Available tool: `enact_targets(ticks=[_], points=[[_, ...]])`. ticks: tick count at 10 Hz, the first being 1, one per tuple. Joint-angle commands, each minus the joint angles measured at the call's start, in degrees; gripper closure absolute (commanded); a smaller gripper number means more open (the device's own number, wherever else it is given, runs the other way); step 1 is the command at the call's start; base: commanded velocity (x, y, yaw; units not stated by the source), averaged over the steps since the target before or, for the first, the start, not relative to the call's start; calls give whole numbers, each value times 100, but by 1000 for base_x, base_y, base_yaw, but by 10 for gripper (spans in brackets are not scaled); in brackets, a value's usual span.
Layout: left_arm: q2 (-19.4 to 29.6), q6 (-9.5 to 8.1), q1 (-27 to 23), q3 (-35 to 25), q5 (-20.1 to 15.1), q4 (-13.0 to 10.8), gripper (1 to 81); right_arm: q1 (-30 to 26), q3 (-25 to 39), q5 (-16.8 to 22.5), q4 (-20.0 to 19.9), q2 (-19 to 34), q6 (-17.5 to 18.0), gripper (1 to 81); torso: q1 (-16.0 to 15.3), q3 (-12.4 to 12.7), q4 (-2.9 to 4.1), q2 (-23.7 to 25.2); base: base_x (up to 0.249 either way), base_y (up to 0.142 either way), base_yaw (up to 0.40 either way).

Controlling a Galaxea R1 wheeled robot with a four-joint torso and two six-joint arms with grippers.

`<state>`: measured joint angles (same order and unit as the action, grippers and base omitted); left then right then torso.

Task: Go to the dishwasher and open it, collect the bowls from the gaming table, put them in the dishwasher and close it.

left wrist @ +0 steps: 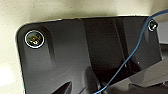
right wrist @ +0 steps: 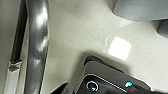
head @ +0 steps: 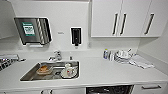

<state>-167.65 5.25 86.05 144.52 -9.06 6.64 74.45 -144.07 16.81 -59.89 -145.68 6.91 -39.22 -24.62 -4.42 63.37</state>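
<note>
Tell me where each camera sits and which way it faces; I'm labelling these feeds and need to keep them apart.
Head view: high on the robot, looking forward and down at the white counter, sink, wall cabinets and the dishwasher below.
Left wrist view: on the left wrist, facing the robot's own dark plate and a blue cable.
Right wrist view: on the right wrist, facing a pale speckled floor.
Both wrist views show pale speckled surface.

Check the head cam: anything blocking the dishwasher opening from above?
Nothing visible does. The dishwasher shows a dark racked interior below the countertop edge; the sink with dishes sits to its left, not over it.
</note>
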Motion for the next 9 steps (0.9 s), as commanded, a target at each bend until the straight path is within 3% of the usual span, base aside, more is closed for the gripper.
enact_targets(ticks=[1,2,3,6,8,9], points=[[38,-7,-242,-29,-421,56,10,-355,-542,745,-752,-8,65,10,-352,0,0,545,0,0,0],[55,-7,-242,-29,-430,56,10,-364,-674,797,-972,-87,65,10,-112,2,0,179,0,0,0],[64,-7,-242,-29,-430,65,10,-408,-788,920,-1227,-175,56,10,-199,2,0,319,0,0,0],[117,-7,-242,-29,-474,65,10,-733,-606,1314,-1427,-237,-23,10,-252,5,0,394,0,0,0],[99,-7,-242,-29,-492,56,10,-970,-350,1717,-2100,-36,-101,10,-252,5,0,391,0,0,0],[90,1,-242,-29,-500,56,10,-1084,-253,2032,-2556,70,-448,10,-254,5,0,394,0,0,0]])
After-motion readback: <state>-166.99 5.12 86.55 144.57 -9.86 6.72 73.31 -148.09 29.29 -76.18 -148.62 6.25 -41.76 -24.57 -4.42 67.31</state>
